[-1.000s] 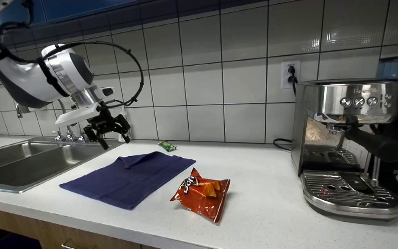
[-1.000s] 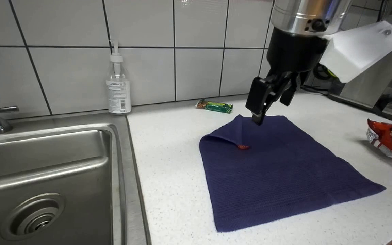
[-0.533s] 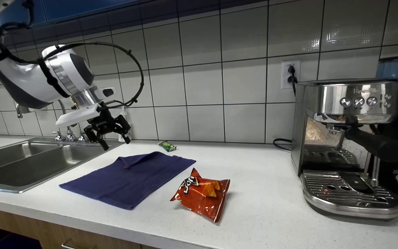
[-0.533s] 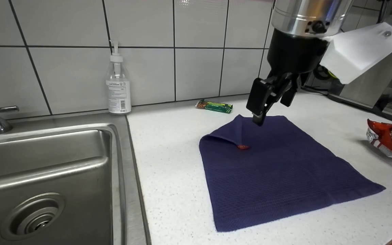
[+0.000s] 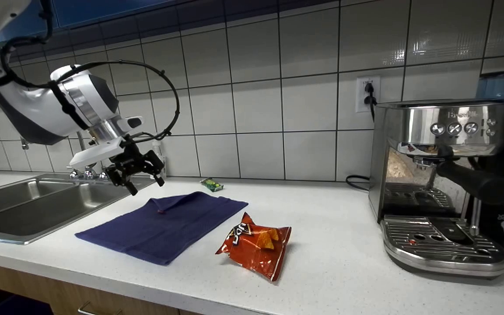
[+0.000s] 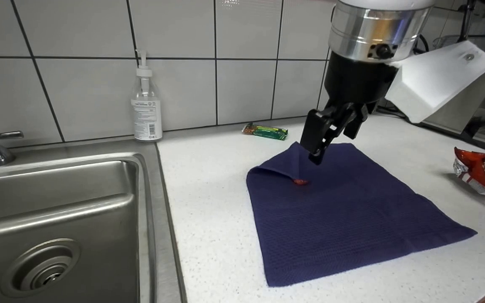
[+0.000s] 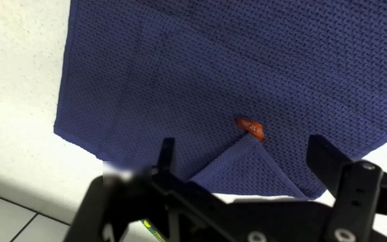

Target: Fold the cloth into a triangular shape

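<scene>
The navy-blue cloth lies spread on the counter in both exterior views (image 5: 160, 234) (image 6: 352, 227) and fills much of the wrist view (image 7: 166, 84). One back corner is folded over as a small triangular flap (image 6: 282, 163), which also shows in the wrist view (image 7: 247, 171). An orange-red label (image 7: 251, 128) sticks out at the flap's tip. My gripper (image 5: 146, 186) is open and empty, above the cloth's back part near the flap (image 6: 333, 147). In the wrist view its fingers (image 7: 241, 140) stand apart on either side of the flap, not touching it.
An orange-red snack packet (image 5: 258, 245) lies beside the cloth. A green wrapped bar (image 6: 265, 131) lies near the tiled wall. A pump bottle (image 6: 146, 105) stands behind the sink (image 6: 145, 210). A coffee machine (image 5: 444, 131) stands farther along the counter.
My gripper stays nearly still at first, then lowers slightly and shifts a little toward the flap. It stays open. The cloth and other objects have not moved.
</scene>
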You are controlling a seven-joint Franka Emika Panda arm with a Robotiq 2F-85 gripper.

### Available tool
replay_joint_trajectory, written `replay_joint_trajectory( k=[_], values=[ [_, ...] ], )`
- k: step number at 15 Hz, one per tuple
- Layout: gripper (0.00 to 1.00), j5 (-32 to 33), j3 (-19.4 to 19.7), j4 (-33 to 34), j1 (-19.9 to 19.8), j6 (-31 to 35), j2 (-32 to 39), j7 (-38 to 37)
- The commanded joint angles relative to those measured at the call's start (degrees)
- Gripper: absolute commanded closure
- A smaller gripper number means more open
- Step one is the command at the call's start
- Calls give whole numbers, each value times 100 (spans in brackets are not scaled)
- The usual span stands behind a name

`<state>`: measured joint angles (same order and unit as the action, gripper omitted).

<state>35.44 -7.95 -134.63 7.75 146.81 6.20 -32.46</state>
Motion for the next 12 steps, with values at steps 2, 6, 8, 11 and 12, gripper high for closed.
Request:
replay_joint_trajectory(
  k=[2, 6, 8, 11, 12],
  values=[
    [0, 816, 245, 462, 322, -48, 497, -837],
    [0, 1044, 353, 842, 488, -94, 952, -1105],
    [0, 1068, 423, 1062, 583, -91, 1210, -1170],
    [0, 1072, 558, 1400, 729, -99, 1558, -1234],
    [0, 1080, 615, 1525, 783, -104, 1677, -1243]
  ],
)
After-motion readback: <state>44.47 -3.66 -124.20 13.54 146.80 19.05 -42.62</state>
